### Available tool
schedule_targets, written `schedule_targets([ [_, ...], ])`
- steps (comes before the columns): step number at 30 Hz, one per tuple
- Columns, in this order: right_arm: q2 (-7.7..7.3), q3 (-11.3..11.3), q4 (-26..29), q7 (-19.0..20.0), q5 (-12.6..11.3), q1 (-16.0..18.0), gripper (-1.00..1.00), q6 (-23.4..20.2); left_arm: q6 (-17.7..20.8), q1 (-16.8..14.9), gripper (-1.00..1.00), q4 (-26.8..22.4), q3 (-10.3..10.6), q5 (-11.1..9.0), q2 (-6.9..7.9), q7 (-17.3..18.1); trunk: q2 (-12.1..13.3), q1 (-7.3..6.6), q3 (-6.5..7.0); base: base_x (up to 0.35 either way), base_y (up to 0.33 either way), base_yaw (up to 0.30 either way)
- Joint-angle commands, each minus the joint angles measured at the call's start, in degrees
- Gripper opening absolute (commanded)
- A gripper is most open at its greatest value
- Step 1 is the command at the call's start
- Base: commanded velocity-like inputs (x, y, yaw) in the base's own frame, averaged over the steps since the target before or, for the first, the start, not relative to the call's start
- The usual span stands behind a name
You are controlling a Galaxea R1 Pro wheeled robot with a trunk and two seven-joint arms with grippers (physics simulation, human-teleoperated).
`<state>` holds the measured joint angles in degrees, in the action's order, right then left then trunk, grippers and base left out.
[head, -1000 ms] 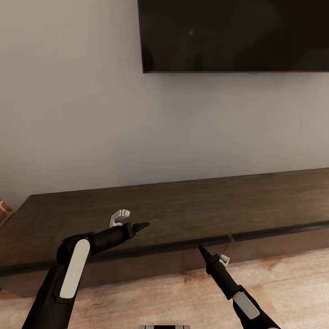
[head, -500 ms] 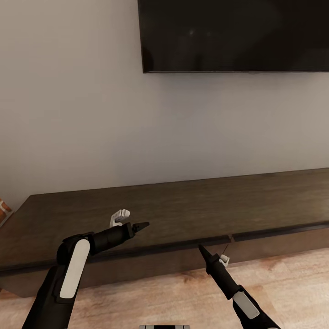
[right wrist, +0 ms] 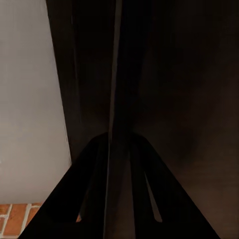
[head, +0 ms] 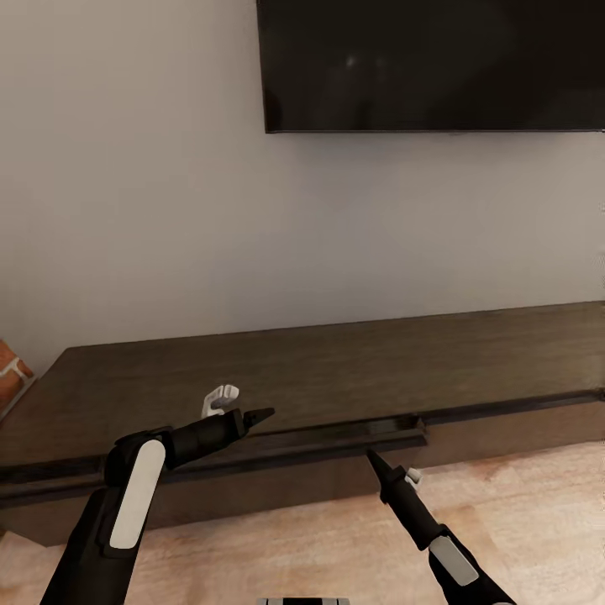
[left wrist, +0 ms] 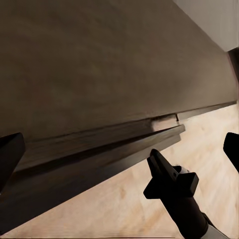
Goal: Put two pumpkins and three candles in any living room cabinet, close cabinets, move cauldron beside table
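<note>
The cabinet (head: 336, 386) runs long and low under the TV (head: 433, 63), its long axis across the head view; 1 drawer front (head: 277, 449) stands slightly proud. The right gripper (head: 370, 458), fingers closed on the front's edge, holds that drawer near its right end. The left gripper (head: 259, 415), spread wide and empty, hovers above the top.
</note>
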<state>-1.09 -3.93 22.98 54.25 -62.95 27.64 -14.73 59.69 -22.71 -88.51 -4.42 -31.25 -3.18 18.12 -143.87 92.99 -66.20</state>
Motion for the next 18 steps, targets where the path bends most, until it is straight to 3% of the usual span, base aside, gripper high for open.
schedule_targets([
  [1,0.04,0.85,0.05,0.77,-0.51,0.04,-1.00,-1.18,0.31,-0.05,1.00,0.01,-0.15,0.48,-0.07,0.60,-0.03,-0.05,-0.04,-0.251,-0.005,0.000],
  [18,0.03,0.85,0.05,0.77,-0.51,0.06,-1.00,-1.18,0.31,-0.04,1.00,0.00,-0.15,0.48,-0.07,0.60,-0.03,-0.05,-0.04,-0.245,-0.071,0.000],
])
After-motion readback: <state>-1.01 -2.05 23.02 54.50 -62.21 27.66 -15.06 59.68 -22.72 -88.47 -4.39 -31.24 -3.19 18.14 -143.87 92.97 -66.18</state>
